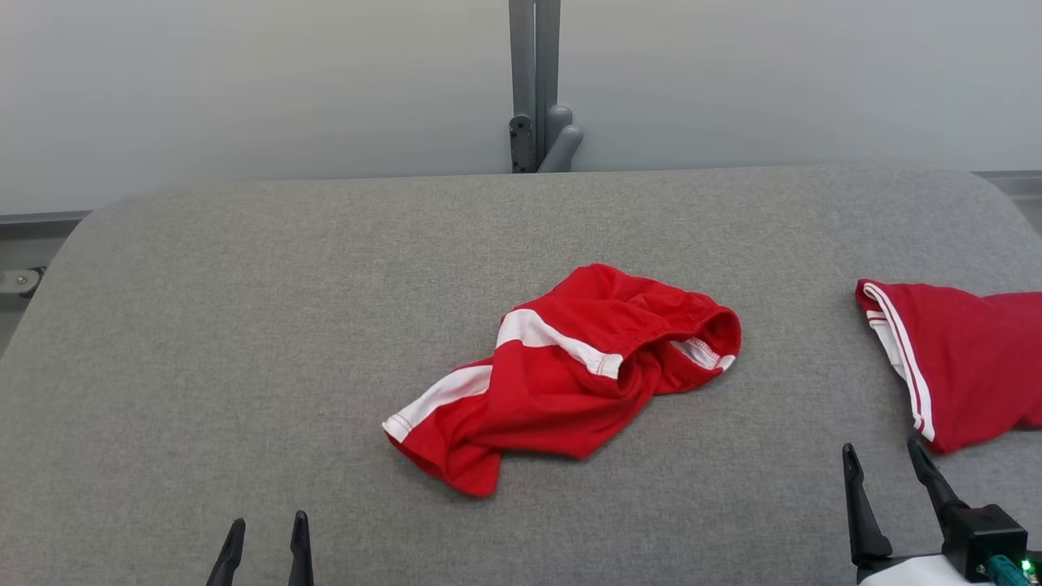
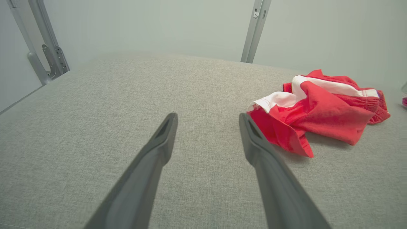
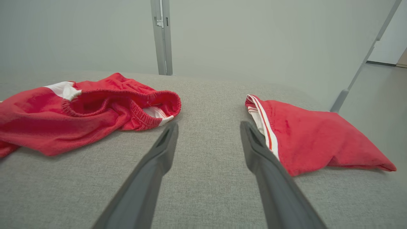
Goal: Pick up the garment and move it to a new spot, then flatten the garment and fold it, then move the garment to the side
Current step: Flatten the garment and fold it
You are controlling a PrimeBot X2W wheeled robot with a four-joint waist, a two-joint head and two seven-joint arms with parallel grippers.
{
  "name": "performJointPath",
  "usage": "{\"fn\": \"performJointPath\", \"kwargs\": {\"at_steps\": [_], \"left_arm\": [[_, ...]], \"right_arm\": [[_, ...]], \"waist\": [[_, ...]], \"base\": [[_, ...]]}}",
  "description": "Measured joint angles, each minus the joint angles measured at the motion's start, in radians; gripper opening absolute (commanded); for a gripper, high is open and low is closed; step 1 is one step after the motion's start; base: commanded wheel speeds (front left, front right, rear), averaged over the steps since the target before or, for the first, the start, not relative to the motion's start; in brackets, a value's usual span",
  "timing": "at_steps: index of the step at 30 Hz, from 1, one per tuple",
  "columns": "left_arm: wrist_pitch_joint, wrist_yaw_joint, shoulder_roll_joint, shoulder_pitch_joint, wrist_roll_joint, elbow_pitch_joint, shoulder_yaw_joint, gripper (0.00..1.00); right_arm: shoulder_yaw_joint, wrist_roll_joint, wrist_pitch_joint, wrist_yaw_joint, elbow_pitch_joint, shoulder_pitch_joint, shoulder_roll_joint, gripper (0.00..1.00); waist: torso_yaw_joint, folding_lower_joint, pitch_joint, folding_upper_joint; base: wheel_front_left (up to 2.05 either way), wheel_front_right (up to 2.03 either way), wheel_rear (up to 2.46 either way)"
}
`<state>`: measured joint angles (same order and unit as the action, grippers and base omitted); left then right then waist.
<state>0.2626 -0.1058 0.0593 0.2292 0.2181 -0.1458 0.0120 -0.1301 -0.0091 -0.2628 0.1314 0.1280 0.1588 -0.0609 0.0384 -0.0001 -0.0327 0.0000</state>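
Observation:
A crumpled pair of red shorts with white side stripes [image 1: 570, 370] lies bunched in the middle of the grey padded table [image 1: 244, 325], its elastic waistband open toward the right. The same shorts [image 2: 321, 108] show at the right in the left wrist view, and the shorts [image 3: 86, 111] at the left in the right wrist view. My left gripper [image 1: 264, 529] stands open at the lower left, well short of the shorts, nothing between its fingers [image 2: 163, 136]. My right gripper [image 1: 883, 460] stands open at the lower right, also holding nothing.
A second red garment with white trim [image 1: 952, 366] lies folded at the table's right edge, just beyond my right gripper; it also appears as the folded garment [image 3: 305, 136]. A grey metal post [image 1: 535, 81] rises behind the table's far edge against a pale wall.

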Motion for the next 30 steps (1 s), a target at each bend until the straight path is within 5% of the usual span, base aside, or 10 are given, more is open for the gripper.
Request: {"fn": "performJointPath", "kwargs": {"at_steps": [7,18,30], "left_arm": [[-0.048,0.014,-0.007,-0.069,0.286,-0.091,0.062,1.0],[-0.247,0.188,-0.01,-0.243,0.589,0.03,0.257,1.0],[-0.324,0.212,-0.002,-0.322,0.594,0.005,0.314,1.0]], "right_arm": [[0.211,0.178,0.0,0.0,0.089,-0.107,0.007,1.0],[0.503,0.443,0.259,-0.001,0.221,-0.463,-0.055,1.0],[0.591,0.541,0.35,-0.001,0.326,-0.582,-0.081,1.0]], "waist": [[-0.003,0.0001,0.028,0.0],[0.005,0.0001,0.127,0.0],[0.059,0.0001,0.179,0.0]], "base": [[0.0,0.0,0.0],[0.0,0.0,0.0],[0.0,0.0,0.0]]}}
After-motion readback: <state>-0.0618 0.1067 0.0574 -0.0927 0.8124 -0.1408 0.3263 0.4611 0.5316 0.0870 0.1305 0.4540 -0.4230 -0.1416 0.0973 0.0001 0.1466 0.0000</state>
